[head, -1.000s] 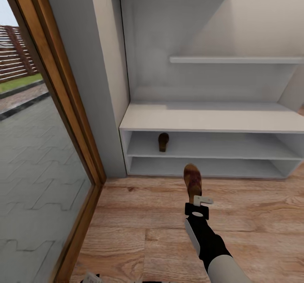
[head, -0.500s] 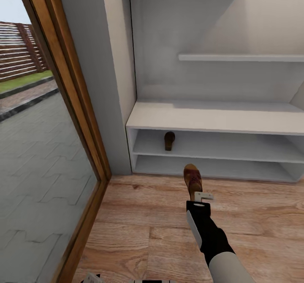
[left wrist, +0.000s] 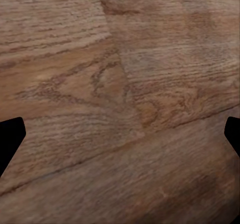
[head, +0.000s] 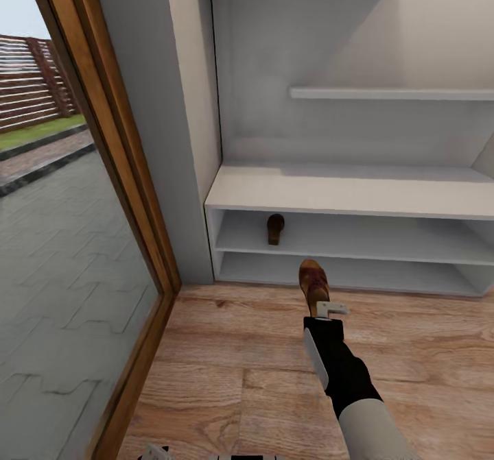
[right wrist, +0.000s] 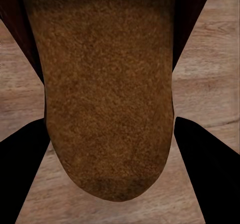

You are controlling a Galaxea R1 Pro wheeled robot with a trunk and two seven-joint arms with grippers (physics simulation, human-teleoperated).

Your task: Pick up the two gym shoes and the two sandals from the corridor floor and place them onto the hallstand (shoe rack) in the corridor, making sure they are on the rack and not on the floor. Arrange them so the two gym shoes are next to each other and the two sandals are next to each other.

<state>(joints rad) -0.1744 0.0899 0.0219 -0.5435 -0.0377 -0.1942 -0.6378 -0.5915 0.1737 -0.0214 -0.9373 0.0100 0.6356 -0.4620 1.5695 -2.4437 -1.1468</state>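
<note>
Head view first: the right end effector (head: 321, 307) is stretched out over the corridor floor (head: 226, 371), clamped on the heel end of 1 brown sandal (head: 313, 284), which hangs in the air just in front of the hallstand (head: 357, 192). The other sandal (head: 275, 228) already sits on the upper of the 2 open shelf tiers, near its left end. A white wall shelf (head: 391, 94) floats above the rack, and a wood-framed glass door (head: 103, 172) stands to the left with paving outside.

Left wrist view: pretty much just wood-plank floor (left wrist: 120, 98) up close, with the dark fingertips (left wrist: 10, 134) of the left end effector poking in at both edges, spread wide apart with nothing between them.

Right wrist view: the tan footbed of the held sandal (right wrist: 107, 93) takes up most of the picture, rounded end toward the camera, with the dark fingers (right wrist: 25, 174) pressing against it on either side and floor planks behind.
</note>
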